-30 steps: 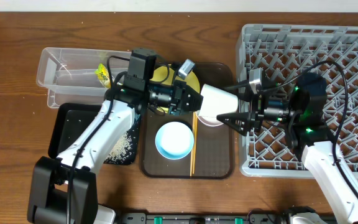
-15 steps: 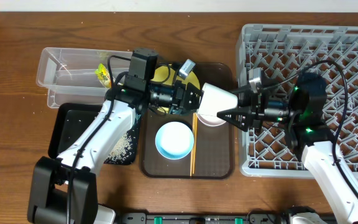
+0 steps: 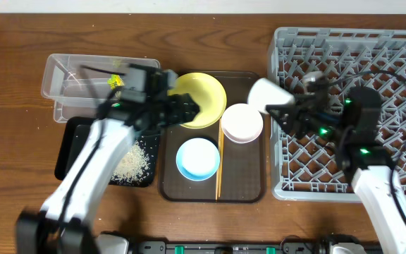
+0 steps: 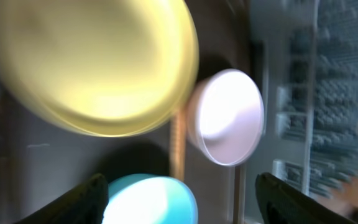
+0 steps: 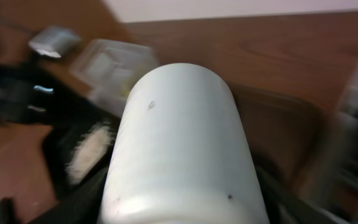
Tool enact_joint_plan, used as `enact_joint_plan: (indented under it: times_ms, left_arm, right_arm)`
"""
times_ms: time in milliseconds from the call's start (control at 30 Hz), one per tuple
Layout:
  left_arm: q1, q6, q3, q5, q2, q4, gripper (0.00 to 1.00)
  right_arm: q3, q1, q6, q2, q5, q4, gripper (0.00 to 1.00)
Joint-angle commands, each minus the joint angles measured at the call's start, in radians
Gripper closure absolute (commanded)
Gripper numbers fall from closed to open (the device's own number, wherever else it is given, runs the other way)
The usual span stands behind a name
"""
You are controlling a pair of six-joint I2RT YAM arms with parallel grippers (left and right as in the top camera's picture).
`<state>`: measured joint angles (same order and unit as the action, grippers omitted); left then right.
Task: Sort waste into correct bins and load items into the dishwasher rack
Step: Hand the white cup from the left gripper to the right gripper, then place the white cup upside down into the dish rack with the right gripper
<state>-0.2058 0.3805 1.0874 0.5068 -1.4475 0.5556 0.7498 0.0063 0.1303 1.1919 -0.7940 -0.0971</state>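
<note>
My right gripper [image 3: 282, 111] is shut on the small pale cup [image 3: 265, 95], which hangs on its side over the left edge of the grey dishwasher rack [image 3: 372, 53]. The cup [image 5: 179, 137] fills the right wrist view between my right gripper's [image 5: 182, 208] dark fingers. My left gripper [image 3: 189, 110] is open and empty beside the yellow plate [image 3: 203, 95]. Below the left gripper [image 4: 182, 202] lie the light blue bowl [image 4: 151, 199], the pinkish-white bowl [image 4: 225, 118] and the plate [image 4: 92, 62]. Chopsticks [image 3: 219, 166] lie between the bowls. Green-and-yellow wrapper [image 3: 116, 81] sits in the clear tub [image 3: 76, 85]. Rice [image 3: 134, 162] lies on the black tray [image 3: 72, 144].
The plate, the pinkish-white bowl [image 3: 242, 122] and the blue bowl [image 3: 198, 158] rest on a dark brown serving tray [image 3: 249, 180] between the bins and the rack. Bare wooden table runs along the far edge.
My left gripper has opened off the cup and drawn back left over the plate. My right gripper closed on the cup and carried it right toward the rack.
</note>
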Motion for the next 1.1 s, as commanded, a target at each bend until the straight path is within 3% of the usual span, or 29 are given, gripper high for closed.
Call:
enact_joint_plan:
  times_ms: [0,233,367,667,933,967,1067]
  left_arm:
    - [0.053,-0.068,0.007,-0.169,0.127,0.052,0.20]
    - [0.148,-0.074,0.007,-0.306,0.294,0.237,0.19]
    - [0.166,-0.073,0.007,-0.320,0.316,0.273,0.19]
    - [0.166,-0.073,0.007,-0.320,0.309,0.274,0.19]
    - [0.166,-0.073,0.007,-0.320,0.309,0.275,0.19]
    - [0.166,-0.073,0.007,-0.320,0.309,0.276,0.18]
    - [0.166,-0.073,0.007,-0.320,0.309,0.278,0.19]
  right_arm:
    - [0.096,-0.049,-0.034,-0.084,0.167,-0.108,0.99]
    - [0.349,-0.145,-0.042,-0.109,0.674,-0.680,0.99]
    - [0.443,-0.189,-0.041,-0.064,0.888,-0.878,0.99]
    - [0.450,-0.288,-0.034,0.124,0.936,-1.027,0.99]
    - [0.446,-0.307,-0.016,0.316,0.935,-1.035,0.98]
    - [0.446,-0.306,0.000,0.335,0.932,-1.036,0.92]
    - [0.446,-0.307,0.004,0.368,0.892,-1.032,0.16]
